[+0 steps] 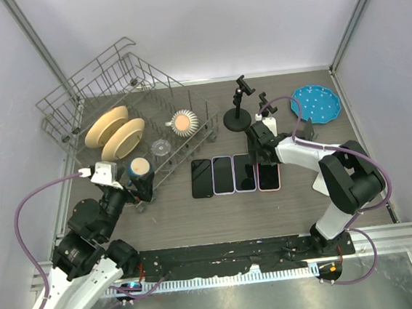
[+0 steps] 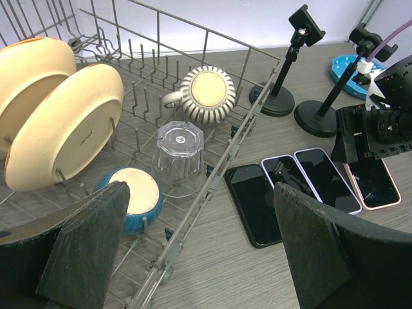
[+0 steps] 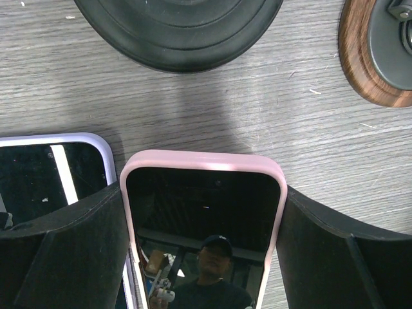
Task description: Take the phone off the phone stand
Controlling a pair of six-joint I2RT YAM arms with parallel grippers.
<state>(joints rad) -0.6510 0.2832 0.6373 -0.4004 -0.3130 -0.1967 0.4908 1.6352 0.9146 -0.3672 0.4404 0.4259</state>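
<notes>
Right gripper (image 3: 205, 199) clamps the long edges of the pink phone (image 1: 269, 177), lying flat on the counter (image 1: 198, 221), rightmost of four, near the bare stand (image 1: 236, 119). Left gripper (image 2: 201, 193) gapes, holding nothing (beside the rack (image 2: 212, 174)). Likely last step: release, lift straight up

Looking like a robot test cell, probably lab — white panels (image 1: 201, 23) and aluminium posts (image 1: 33, 40) boxing in the table (image 1: 198, 221).

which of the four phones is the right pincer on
The pink phone, rightmost in the row: it alone lies between the fingers of the right pincer, which sit against its long edges.
</notes>
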